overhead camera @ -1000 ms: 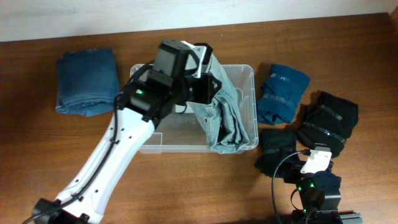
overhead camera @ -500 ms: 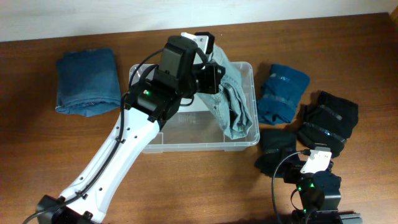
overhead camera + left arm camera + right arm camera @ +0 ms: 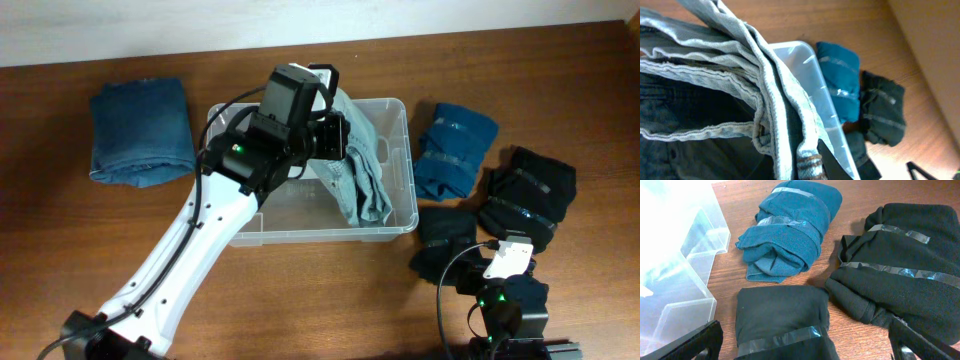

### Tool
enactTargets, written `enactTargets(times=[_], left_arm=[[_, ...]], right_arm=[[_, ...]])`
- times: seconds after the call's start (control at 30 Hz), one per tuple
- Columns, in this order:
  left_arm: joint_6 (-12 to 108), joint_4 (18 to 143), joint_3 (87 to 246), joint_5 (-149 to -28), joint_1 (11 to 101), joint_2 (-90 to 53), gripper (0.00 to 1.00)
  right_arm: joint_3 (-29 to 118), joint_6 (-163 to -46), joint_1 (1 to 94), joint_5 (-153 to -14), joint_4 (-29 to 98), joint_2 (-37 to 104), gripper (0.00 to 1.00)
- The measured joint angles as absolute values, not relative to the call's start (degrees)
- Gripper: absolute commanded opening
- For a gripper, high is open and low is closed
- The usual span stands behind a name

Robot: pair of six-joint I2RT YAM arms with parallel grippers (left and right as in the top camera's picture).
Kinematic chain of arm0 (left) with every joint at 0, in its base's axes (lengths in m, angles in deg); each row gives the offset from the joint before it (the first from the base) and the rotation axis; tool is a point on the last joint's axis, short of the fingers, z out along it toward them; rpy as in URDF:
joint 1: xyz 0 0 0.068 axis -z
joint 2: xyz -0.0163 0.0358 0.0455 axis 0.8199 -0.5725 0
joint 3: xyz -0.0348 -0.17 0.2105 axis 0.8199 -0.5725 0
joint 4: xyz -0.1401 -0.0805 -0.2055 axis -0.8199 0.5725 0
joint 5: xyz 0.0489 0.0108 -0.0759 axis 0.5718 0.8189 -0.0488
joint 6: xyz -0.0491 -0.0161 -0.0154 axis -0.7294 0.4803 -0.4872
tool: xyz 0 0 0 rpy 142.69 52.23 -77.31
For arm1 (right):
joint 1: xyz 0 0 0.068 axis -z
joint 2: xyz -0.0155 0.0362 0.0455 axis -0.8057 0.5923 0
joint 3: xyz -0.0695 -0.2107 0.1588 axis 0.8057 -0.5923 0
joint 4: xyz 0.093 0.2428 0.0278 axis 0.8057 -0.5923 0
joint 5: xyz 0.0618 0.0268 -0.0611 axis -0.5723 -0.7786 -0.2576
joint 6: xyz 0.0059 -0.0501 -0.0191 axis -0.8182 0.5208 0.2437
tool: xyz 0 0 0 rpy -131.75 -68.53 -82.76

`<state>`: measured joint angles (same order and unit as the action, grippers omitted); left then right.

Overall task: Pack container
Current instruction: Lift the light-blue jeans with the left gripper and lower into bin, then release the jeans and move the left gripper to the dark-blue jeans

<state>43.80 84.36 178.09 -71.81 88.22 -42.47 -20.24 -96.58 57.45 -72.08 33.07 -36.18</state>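
Right tool [image 3: 805, 330] sits nearest on the desk [image 3: 330, 300], its fingers spread wide. Beyond it lie two taped black bundles, a smaller black bundle [image 3: 445, 240] and a larger black bundle [image 3: 527, 188], then one teal bundle [image 3: 455, 150]. One clear container [image 3: 280, 218] stands mid-desk. Left tool [image 3: 335, 135] grips one pair of pale jeans [image 3: 365, 185] hanging into it. One folded blue denim piece [image 3: 140, 130] lies at the far left.

Pale jeans [image 3: 368, 190] fill the 3 o'clock side of the container [image 3: 320, 232]; its floor toward 6 o'clock lies bare. Taped bundles [image 3: 455, 150] crowd the table [image 3: 560, 80] beyond at 3 o'clock, folded denim [image 3: 140, 130] at 9.
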Motion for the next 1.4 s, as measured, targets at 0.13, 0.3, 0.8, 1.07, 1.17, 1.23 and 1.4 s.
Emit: enactTargets(times=[0.13,0.3,0.8,1.07,1.17,1.23,1.4], left_arm=[[44.28,85.58,178.09,-71.2,88.24,-43.76,0.0],[44.48,87.09,178.09,-70.39,89.16,-44.53,0.07],[45.11,102.7,178.09,-69.8,83.56,-40.13,0.63],[47.54,106.89,178.15,-68.29,66.8,-27.28,0.85],[49.0,106.87,178.18,-67.81,60.2,-25.84,0.93],[49.72,106.85,178.18,-67.68,55.61,-26.06,0.97],[51.3,104.77,178.18,-69.85,43.04,-30.3,0.99]], right_arm=[[-20.24,-96.56,57.45,-72.08,33.07,-36.18,0.98],[-20.24,-96.58,57.45,-72.08,33.07,-36.18,0.98],[-20.24,-96.56,57.45,-72.08,33.07,-36.18,0.98],[-20.24,-96.56,57.45,-72.08,33.07,-36.18,0.98],[-20.24,-96.56,57.45,-72.08,33.07,-36.18,0.98],[-20.24,-96.58,57.45,-72.08,33.07,-36.18,0.98],[-20.24,-96.53,57.45,-72.08,33.07,-36.18,0.98]])
